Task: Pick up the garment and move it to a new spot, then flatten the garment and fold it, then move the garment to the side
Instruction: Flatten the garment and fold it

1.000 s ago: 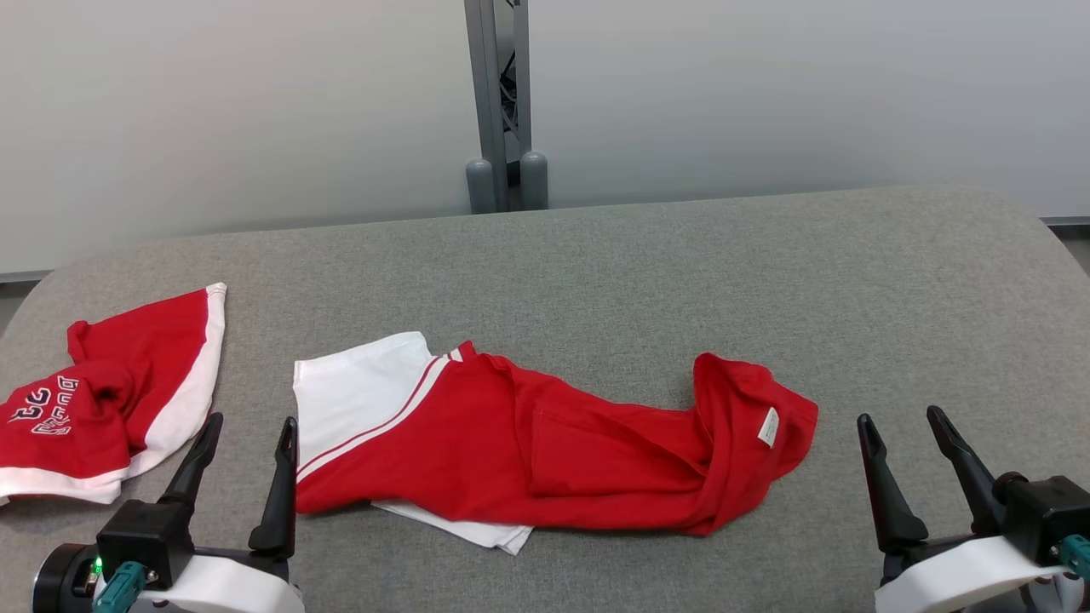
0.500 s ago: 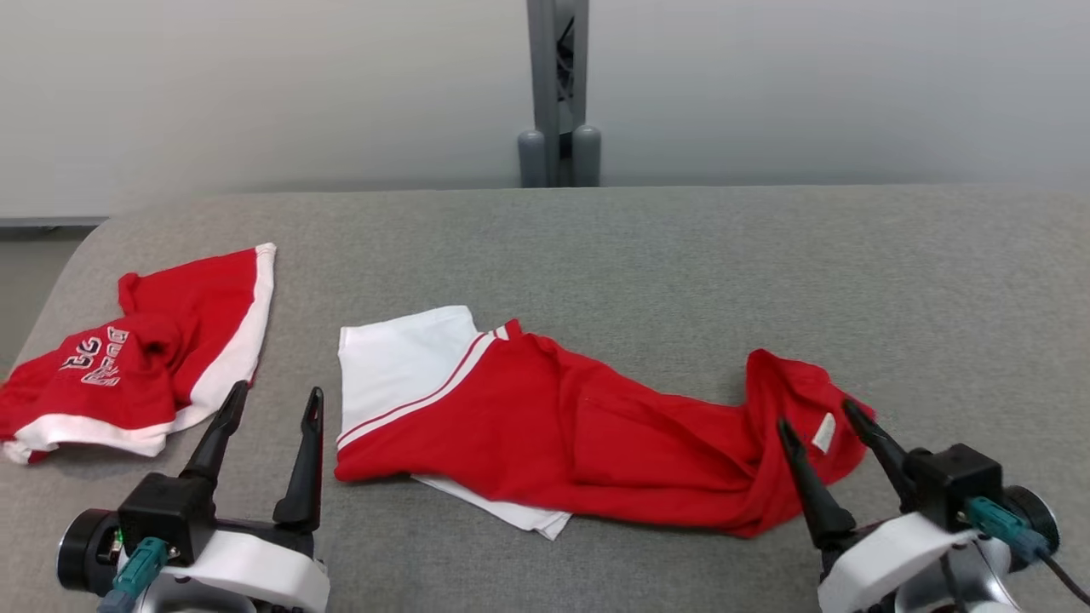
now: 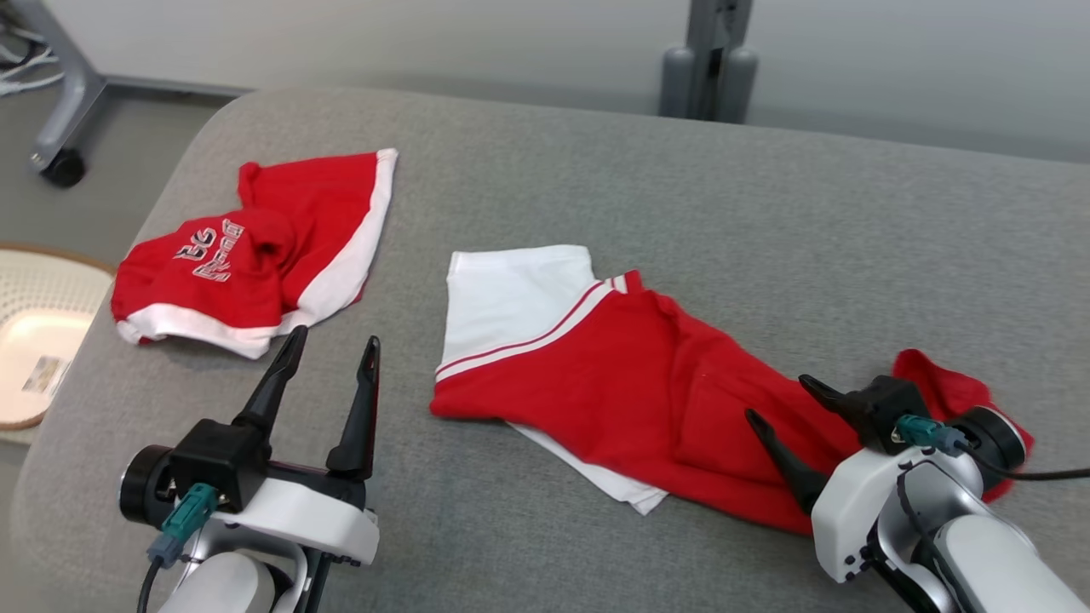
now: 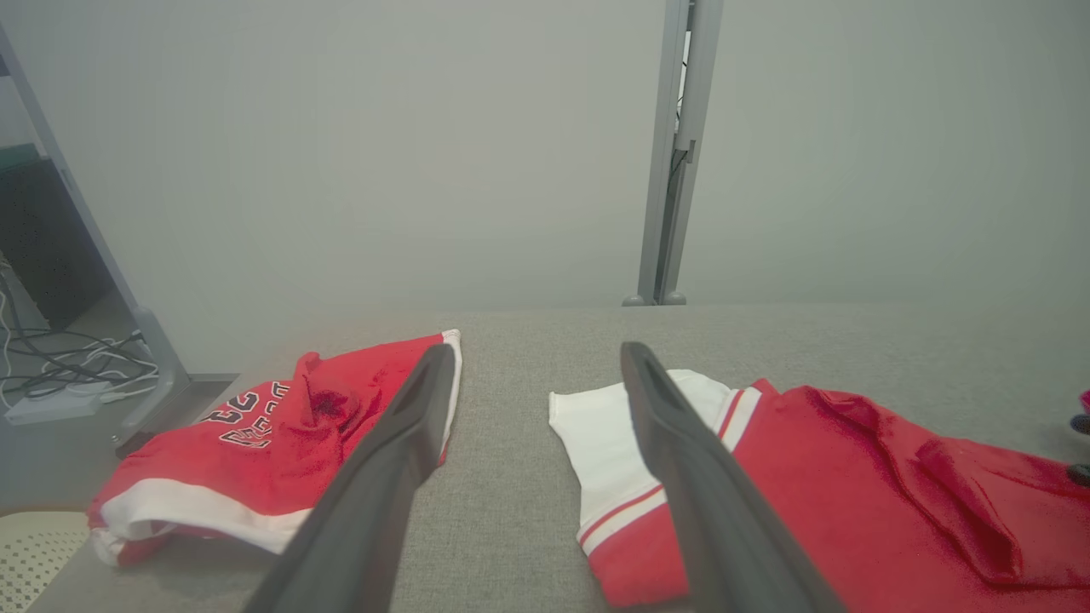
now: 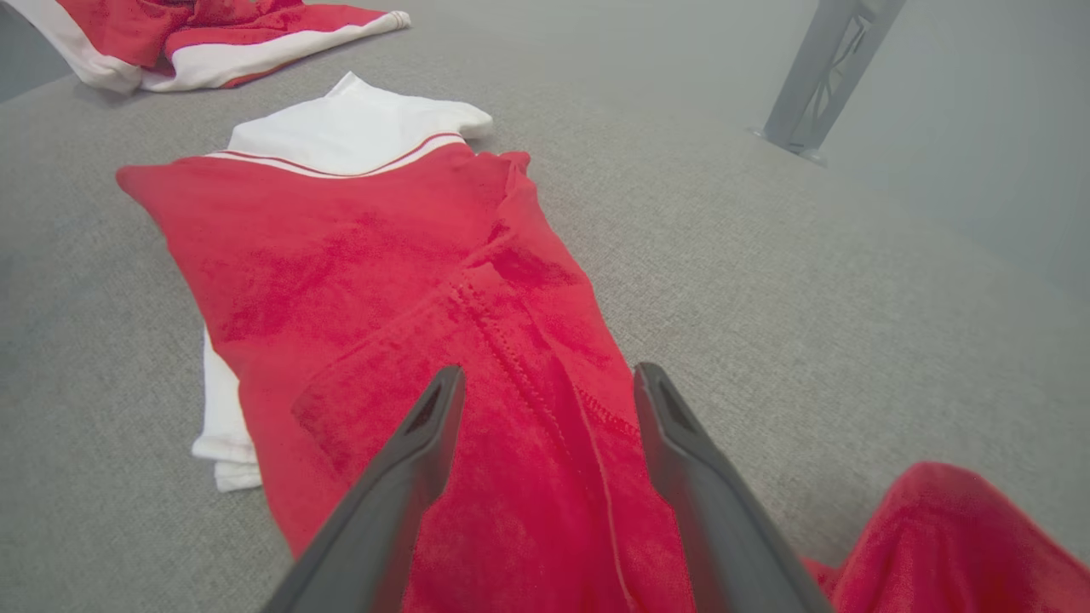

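A red garment with a white sleeve and striped trim lies crumpled across the middle of the grey table. My right gripper hovers open over its right part, fingers pointing along the red cloth with nothing between them. My left gripper stands open on the near left, short of the white sleeve, its fingers framing bare table. A bunched red fold lies beside the right gripper.
A second red and white garment with lettering lies bunched at the table's left end. A pale perforated basket sits below the table's left edge. A grey post stands behind the table, a wheeled frame leg at far left.
The head camera has swung left and down, so the whole picture has shifted right. My right gripper has come in from beside the garment to above its right part. Both grippers stay open.
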Controlling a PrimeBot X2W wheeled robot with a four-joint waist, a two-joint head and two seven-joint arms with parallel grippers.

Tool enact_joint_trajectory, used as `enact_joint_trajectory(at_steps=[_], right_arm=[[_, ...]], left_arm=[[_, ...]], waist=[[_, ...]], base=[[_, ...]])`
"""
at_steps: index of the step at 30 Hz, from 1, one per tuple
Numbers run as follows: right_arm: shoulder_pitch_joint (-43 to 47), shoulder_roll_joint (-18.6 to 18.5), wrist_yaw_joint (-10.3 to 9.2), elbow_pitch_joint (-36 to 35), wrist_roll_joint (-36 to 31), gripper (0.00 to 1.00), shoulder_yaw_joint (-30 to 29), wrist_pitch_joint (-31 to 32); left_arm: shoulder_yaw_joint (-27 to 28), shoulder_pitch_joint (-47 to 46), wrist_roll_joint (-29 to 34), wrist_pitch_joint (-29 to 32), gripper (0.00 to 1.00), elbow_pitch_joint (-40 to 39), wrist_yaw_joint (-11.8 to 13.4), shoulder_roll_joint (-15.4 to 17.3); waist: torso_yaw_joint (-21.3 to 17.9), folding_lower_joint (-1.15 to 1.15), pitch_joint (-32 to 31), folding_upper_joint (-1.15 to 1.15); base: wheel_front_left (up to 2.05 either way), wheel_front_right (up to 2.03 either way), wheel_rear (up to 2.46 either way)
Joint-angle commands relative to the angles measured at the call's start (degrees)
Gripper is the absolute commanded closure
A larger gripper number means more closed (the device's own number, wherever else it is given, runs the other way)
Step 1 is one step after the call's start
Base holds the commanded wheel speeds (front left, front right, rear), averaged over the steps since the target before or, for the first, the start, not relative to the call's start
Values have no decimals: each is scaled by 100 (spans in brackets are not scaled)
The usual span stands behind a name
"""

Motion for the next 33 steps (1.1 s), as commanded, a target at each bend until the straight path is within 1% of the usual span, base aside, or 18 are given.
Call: enact_joint_trajectory(at_steps=[1,7,8,9,10,11,16,19,23,29,33], right_arm=[[-129,-118,-2,75,67,0,58,75],[-310,-379,-2,243,271,0,303,402],[-307,-414,-3,249,308,45,353,471],[-317,-446,-3,222,339,61,378,499],[-319,-464,-2,198,379,95,410,568],[-302,-483,-2,179,426,100,438,633],[-223,-529,-2,-46,551,100,400,703],[-87,-495,-2,-374,664,100,191,604],[178,-328,-3,-710,716,100,-360,415],[750,106,-2,-1153,530,100,-1389,261],[1172,347,-2,-1417,370,100,-1748,218]], left_arm=[[-4,-135,54,-54,0,72,-55,-57],[44,-198,71,-117,0,300,-151,-228],[67,-194,80,-128,0,332,-167,-244],[90,-193,84,-136,0,358,-182,-270],[114,-186,90,-143,0,378,-185,-283],[135,-179,102,-145,0,390,-187,-296],[223,-177,168,-159,0,423,-214,-324],[301,-164,240,-160,0,441,-240,-344],[375,-116,298,-162,0,420,-253,-357],[464,-27,347,-162,0,424,-287,-342],[471,39,366,-157,0,409,-296,-302]], waist=[[244,0,217,0],[305,0,302,0],[293,0,301,0],[277,0,301,0],[252,0,299,0],[224,0,300,0],[96,0,300,0],[-41,0,284,0],[-185,0,242,0],[-446,0,172,0],[-618,0,145,0]], base=[[0,0,0],[0,0,0],[0,0,0],[0,0,0],[0,0,0],[0,0,0],[0,0,0],[0,0,0],[0,0,0],[0,0,0],[0,0,0]])
